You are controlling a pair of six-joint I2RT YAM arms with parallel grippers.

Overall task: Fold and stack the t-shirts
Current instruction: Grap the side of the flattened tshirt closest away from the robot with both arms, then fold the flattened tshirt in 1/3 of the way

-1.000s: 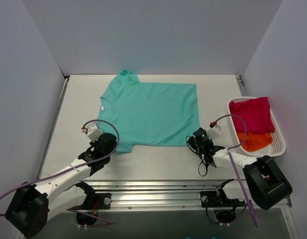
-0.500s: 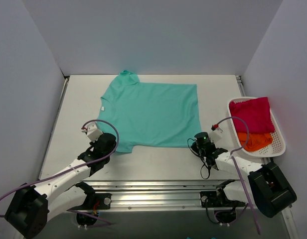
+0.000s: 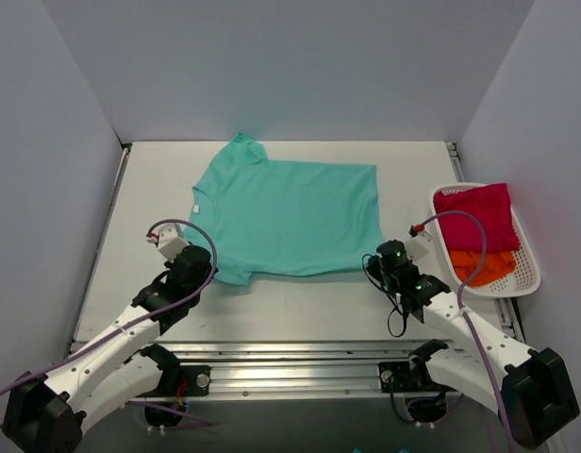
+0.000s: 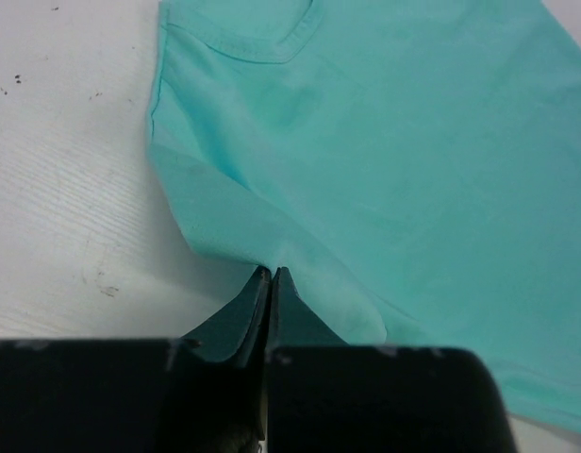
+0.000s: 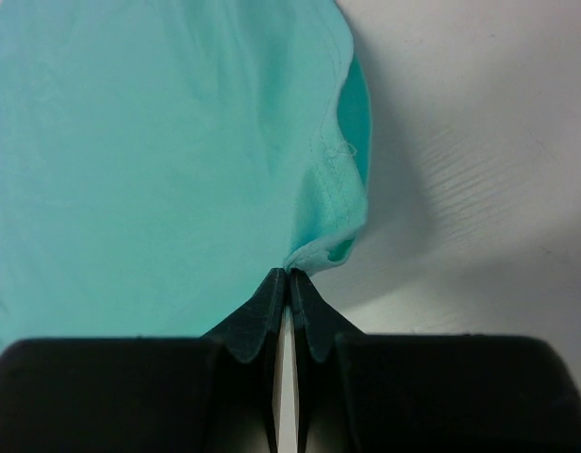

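Step in hand: first fold of the teal-turquoise soft cloth short-sleeved t-shirt [image 3: 286, 217], which lies spread flat on the white bench [image 3: 144, 193]. The left end effector [image 4: 270, 274] is pressed together on the near sleeve's edge, and the right end effector [image 5: 289, 276] pinches the near hem corner. Cloth puckers at both tips. Judged next: lift both corners evenly and carry them across without slipping. A magenta-red cloth tee [image 3: 474, 215] and an orange cloth tee [image 3: 484, 266] wait in the white slotted plastic basket [image 3: 533, 274].

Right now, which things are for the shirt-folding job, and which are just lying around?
For the job: teal t-shirt, pinched by the left hand and right hand; magenta-red t-shirt; orange t-shirt.
Just lying around: white basket holding those two; table.
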